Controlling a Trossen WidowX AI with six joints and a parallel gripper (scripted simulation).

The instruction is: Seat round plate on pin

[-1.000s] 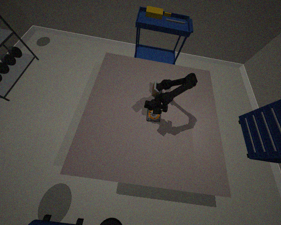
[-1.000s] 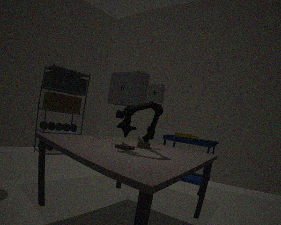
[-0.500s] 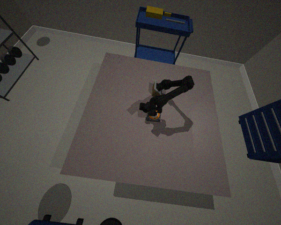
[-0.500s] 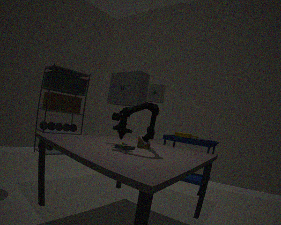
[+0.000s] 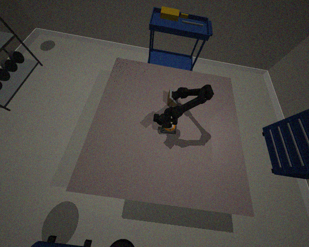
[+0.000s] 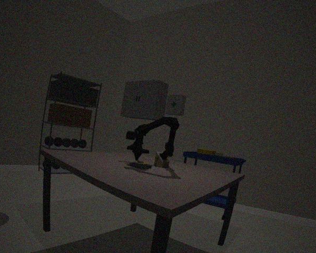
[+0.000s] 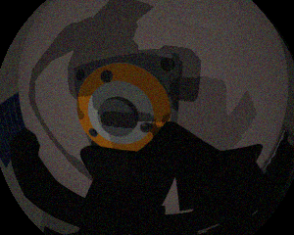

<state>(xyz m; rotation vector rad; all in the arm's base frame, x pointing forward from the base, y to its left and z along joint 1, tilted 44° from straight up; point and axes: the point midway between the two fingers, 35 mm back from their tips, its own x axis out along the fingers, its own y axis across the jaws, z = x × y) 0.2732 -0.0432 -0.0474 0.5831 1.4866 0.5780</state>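
Note:
The round plate (image 5: 171, 129) (image 7: 154, 89), with an orange outer ring and a pale inner ring, sits around the grey post (image 7: 119, 109) on the dark square base (image 5: 163, 131) (image 6: 136, 165) (image 7: 174, 73). My gripper (image 6: 137, 159) (image 7: 170, 126) is shut and empty, pointing down at the plate. In the wrist view its black fingertips overlap the plate's lower right rim; whether they touch it is unclear. Dark round spots show in the orange ring, and another in the pale ring near the fingertips. The tab, its hole and the pin cannot be made out with certainty, nor can any tilt of the plate.
A tan block with a pale slanted face (image 5: 171, 100) (image 6: 158, 161) stands beside the arm's foot. The arm's links (image 5: 193, 102) (image 6: 155, 124) arch over the pinkish table top (image 5: 149, 170) (image 6: 174, 190). A blue cart (image 5: 175, 29) stands beyond the table.

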